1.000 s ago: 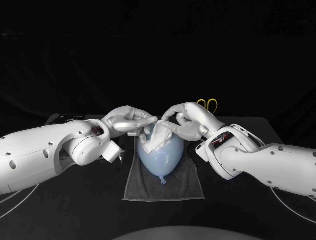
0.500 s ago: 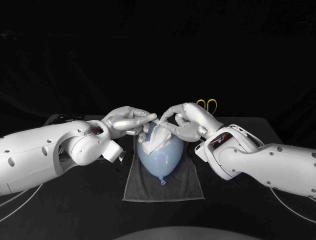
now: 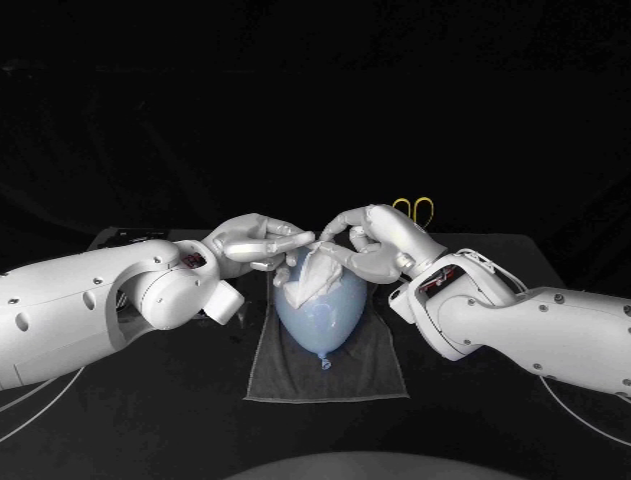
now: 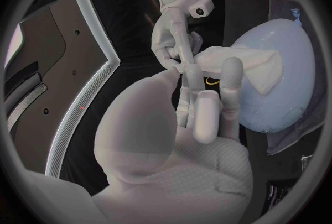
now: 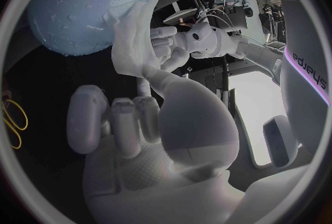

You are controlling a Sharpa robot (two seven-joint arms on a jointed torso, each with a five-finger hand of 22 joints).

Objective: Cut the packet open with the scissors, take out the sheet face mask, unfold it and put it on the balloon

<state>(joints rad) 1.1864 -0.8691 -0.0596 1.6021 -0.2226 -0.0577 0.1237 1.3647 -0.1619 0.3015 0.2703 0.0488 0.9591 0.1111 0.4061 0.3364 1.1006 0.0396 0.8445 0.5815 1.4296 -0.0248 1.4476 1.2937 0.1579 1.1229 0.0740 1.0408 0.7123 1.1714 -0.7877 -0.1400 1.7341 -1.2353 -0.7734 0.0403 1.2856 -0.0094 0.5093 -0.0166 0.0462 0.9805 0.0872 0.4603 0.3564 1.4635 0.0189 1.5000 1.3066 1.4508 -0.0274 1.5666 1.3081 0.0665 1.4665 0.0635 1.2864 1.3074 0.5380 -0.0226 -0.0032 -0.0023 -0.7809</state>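
Observation:
A pale blue balloon [image 3: 320,312] lies on a grey towel [image 3: 330,372] in the middle of the table, its knot toward me. The white sheet mask [image 3: 312,274] is draped over the balloon's far end, still partly folded. My left hand [image 3: 262,243] is at the mask's upper edge on the left. My right hand [image 3: 367,243] pinches it from the right, and their fingertips almost meet above the balloon. The left wrist view shows the mask [image 4: 238,61] lying on the balloon [image 4: 280,83], with the right hand holding its corner. In the right wrist view the right hand [image 5: 138,119] grips the mask [image 5: 135,41].
Yellow-handled scissors [image 3: 420,208] lie at the table's far side behind my right hand, and their handles [image 5: 14,116] appear in the right wrist view. A dark flat object [image 3: 125,238] sits at the far left of the table.
The left hand's fingers have stayed at the mask's edge. The balloon and towel have stayed put.

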